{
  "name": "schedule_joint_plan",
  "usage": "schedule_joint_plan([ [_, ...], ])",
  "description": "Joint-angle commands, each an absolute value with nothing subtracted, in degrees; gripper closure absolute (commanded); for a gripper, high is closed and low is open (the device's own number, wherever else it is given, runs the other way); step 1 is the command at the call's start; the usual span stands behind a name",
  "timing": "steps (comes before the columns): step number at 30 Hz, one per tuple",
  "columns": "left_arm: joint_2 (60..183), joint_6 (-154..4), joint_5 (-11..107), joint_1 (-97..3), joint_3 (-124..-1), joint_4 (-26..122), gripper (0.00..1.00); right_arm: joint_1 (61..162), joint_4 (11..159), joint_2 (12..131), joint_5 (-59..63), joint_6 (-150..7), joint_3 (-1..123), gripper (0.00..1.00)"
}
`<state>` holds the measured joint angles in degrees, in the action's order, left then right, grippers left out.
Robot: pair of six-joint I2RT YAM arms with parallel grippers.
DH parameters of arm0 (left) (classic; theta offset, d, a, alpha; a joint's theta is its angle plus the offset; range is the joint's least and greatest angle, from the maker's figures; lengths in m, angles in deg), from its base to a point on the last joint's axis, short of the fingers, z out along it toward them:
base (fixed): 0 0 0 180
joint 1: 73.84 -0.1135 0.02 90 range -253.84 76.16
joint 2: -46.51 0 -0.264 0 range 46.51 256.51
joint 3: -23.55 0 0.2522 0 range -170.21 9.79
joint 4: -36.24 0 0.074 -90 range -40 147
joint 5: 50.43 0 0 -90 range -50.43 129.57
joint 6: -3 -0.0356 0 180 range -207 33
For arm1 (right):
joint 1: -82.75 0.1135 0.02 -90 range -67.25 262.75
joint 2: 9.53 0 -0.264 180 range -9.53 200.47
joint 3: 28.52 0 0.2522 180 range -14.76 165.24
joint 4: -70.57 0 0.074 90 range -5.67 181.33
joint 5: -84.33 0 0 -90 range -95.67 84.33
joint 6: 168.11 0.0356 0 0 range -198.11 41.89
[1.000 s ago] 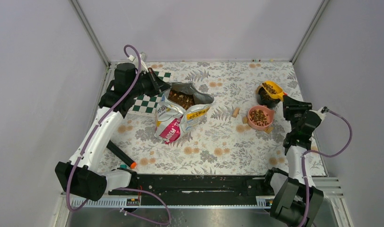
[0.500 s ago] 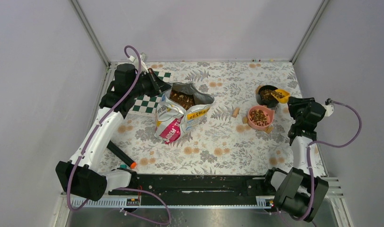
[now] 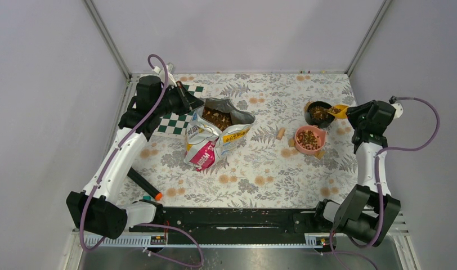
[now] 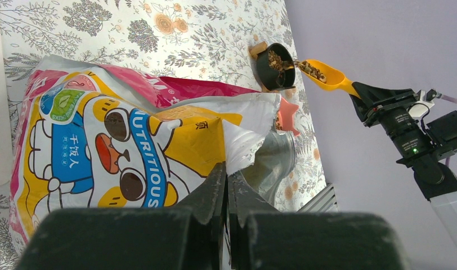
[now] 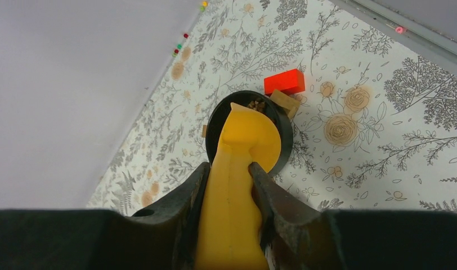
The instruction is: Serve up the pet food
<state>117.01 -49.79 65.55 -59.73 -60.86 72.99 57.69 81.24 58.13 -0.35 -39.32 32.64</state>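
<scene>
Obs: right gripper (image 5: 229, 188) clenched on the handle of the yellow plastic scoop (image 5: 243, 135). Over the last second its arm swung out to the right, drawing the scoop from above the black round bowl (image 3: 318, 114) to that bowl's right rim, tipped. Brown kibble pellets (image 4: 312, 69) trail off the scoop's lip into the bowl; judged: pour under way. Pink bowl (image 3: 308, 139) alongside already holds kibble. Left gripper (image 4: 226, 174) unchanged, pinched shut on the rim of the glossy yellow cartoon-cat bag (image 4: 119, 152).
</scene>
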Motion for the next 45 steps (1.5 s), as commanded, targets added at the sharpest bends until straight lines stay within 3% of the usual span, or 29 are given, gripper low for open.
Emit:
schedule_joint_plan([
  [1,116.64,-49.68,66.66,-60.23,-60.45,72.04,1.0,60.93,87.56,59.98,-4.69,-45.84,39.02,1.0],
  [10,116.69,-49.91,66.33,-60.29,-60.55,72.33,1.0,68.25,95.1,64.25,-20.93,-52.88,46.34,1.0],
  [14,116.95,-49.88,66.38,-60.22,-60.61,72.32,1.0,69.59,95.71,63.03,-21.99,-54.3,46.97,1.0],
  [21,117.23,-50.04,66.54,-60.27,-60.89,72.6,1.0,69.75,98.14,55.91,-8.59,-51.97,48.46,1.0],
  [26,117.47,-49.69,67.49,-60.21,-61.54,72.59,1.0,69.75,97.06,50.54,8.76,-48.16,47.35,1.0],
  [31,117.78,-49.14,68.67,-60.23,-62.12,72.49,1.0,69.75,85.59,46.42,28.95,-39.69,42.81,1.0],
  [35,118.0,-48.96,69.02,-60.19,-62.3,72.46,1.0,71.33,65.7,46.33,41.45,-27.14,37.7,1.0],
  [40,118.14,-48.51,69.28,-60.06,-62.02,72.13,1.0,78.12,49.58,50.24,46.67,-17.11,33.68,1.0],
  [45,117.83,-47.71,68.9,-59.92,-61.66,71.24,1.0,88.96,52.54,51.13,42.32,-21.22,33.8,1.0],
])
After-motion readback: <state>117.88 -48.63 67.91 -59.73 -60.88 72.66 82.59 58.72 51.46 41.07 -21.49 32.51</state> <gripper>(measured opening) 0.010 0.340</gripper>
